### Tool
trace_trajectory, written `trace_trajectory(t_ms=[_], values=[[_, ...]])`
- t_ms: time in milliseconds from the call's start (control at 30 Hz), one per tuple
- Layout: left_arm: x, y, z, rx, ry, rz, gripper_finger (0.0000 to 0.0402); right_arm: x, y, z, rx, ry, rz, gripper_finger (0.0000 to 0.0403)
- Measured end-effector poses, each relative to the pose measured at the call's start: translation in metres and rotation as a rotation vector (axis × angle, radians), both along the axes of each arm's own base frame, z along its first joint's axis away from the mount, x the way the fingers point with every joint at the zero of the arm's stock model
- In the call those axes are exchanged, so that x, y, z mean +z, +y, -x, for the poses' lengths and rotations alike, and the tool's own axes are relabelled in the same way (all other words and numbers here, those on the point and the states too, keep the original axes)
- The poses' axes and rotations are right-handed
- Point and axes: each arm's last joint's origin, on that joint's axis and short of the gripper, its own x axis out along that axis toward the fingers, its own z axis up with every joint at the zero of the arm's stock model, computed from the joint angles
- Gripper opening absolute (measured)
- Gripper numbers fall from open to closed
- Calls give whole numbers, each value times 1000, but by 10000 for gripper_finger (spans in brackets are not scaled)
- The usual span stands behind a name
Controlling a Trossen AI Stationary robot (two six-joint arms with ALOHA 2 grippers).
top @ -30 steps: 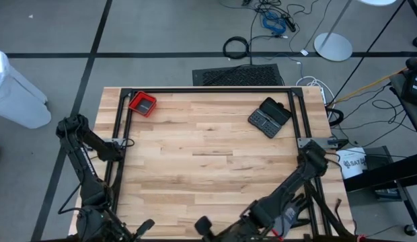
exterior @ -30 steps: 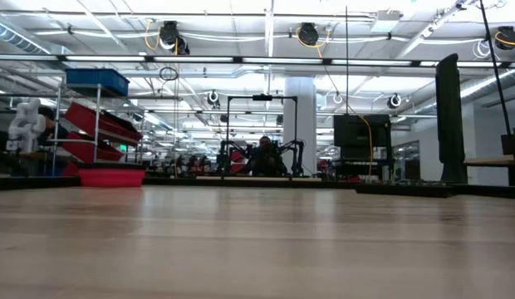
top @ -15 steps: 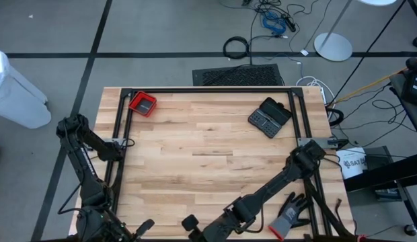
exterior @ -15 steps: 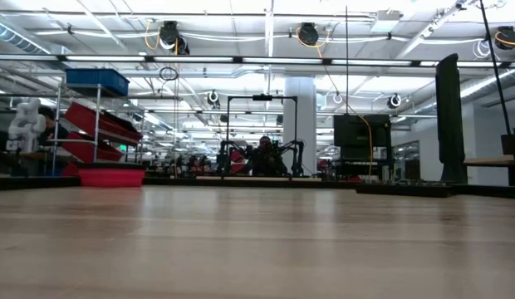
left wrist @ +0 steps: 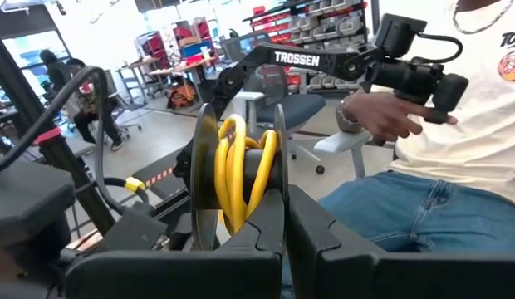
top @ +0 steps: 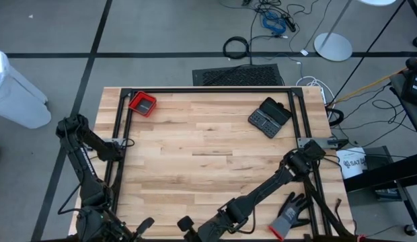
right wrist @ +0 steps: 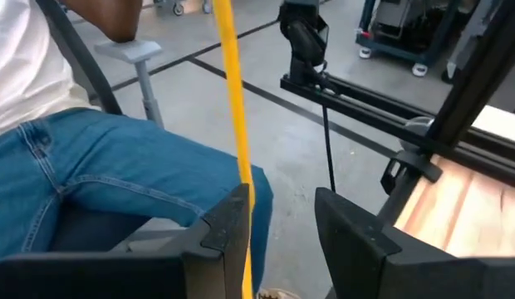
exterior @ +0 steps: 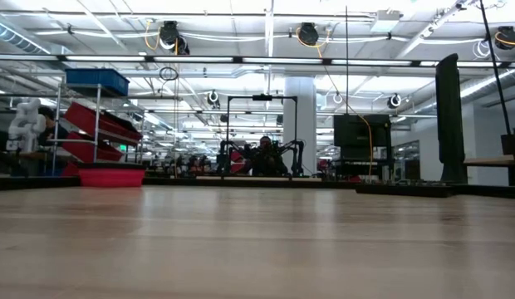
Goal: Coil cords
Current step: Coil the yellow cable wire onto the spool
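Yellow cord [left wrist: 237, 170] sits looped on a black spool, with the left pincer's [left wrist: 237, 178] fingers clamped on its rim; the right pincer [right wrist: 278, 228], fingers apart, has the yellow strand beside one finger.

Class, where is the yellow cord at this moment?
In the left wrist view, the yellow cord sits looped on a black spool held by the shut left gripper fingers, off the table's near edge; a strand crosses the right wrist view.

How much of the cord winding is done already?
Done: several yellow loops sit bunched together on the black spool held by the shut left claw. In hand: a straight yellow strand runs past one finger of the open right claw, so that length is not wound yet. Left: wind that strand onto the loops.
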Motion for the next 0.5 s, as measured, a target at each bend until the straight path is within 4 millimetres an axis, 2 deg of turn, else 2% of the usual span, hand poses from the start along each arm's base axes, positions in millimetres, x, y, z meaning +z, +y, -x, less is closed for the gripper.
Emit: trace_trajectory(t_ms=[167, 500], values=[[-1, -1, 2, 10, 1, -5, 2, 0, 0, 0, -2, 3, -3, 135], [-1, -1, 2, 13, 1, -6, 2, -2, 0, 1, -9, 46, -27, 201]])
